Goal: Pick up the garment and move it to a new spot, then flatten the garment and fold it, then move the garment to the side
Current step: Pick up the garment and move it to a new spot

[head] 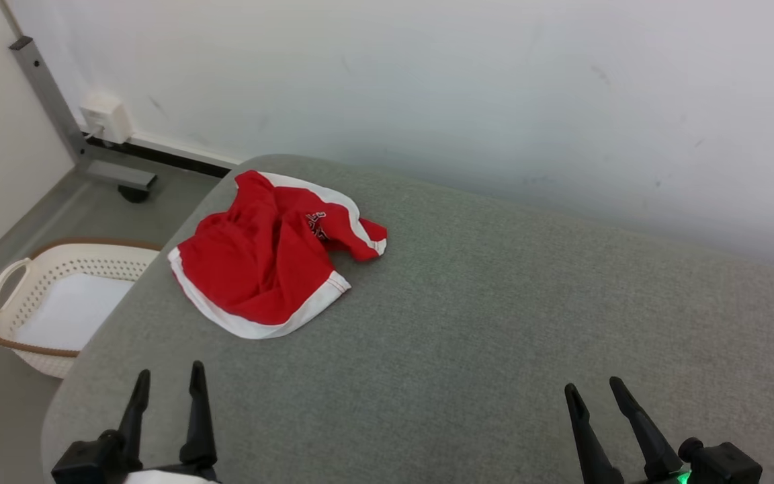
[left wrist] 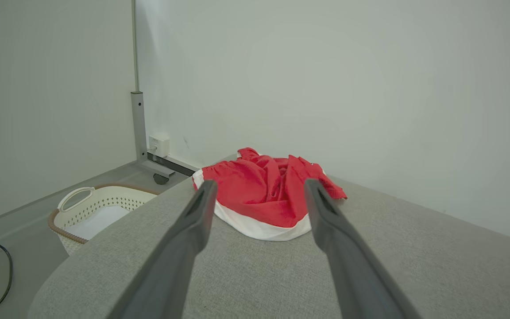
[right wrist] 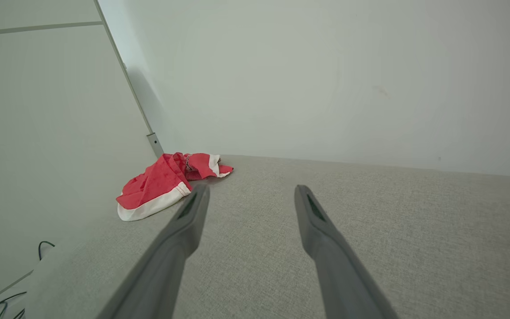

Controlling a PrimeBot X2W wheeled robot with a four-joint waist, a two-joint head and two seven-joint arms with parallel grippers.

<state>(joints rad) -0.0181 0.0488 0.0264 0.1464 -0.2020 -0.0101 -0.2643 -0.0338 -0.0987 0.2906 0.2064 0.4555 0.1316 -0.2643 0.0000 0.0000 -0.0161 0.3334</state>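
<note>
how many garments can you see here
1. The red garment with white trim lies crumpled at the far left of the grey surface. Whether the floor basket beside it holds more, I cannot tell.

You have one red garment [head: 259,265], one white basket [head: 44,269], one grey tabletop [head: 494,323] and two pincers: the left pincer [head: 170,370] and the right pincer [head: 592,383].

The left tool [head: 169,370] sits low on the robot's left and the right tool [head: 593,384] low on its right. Both have their jaws spread wide, point forward and grip nothing.
</note>
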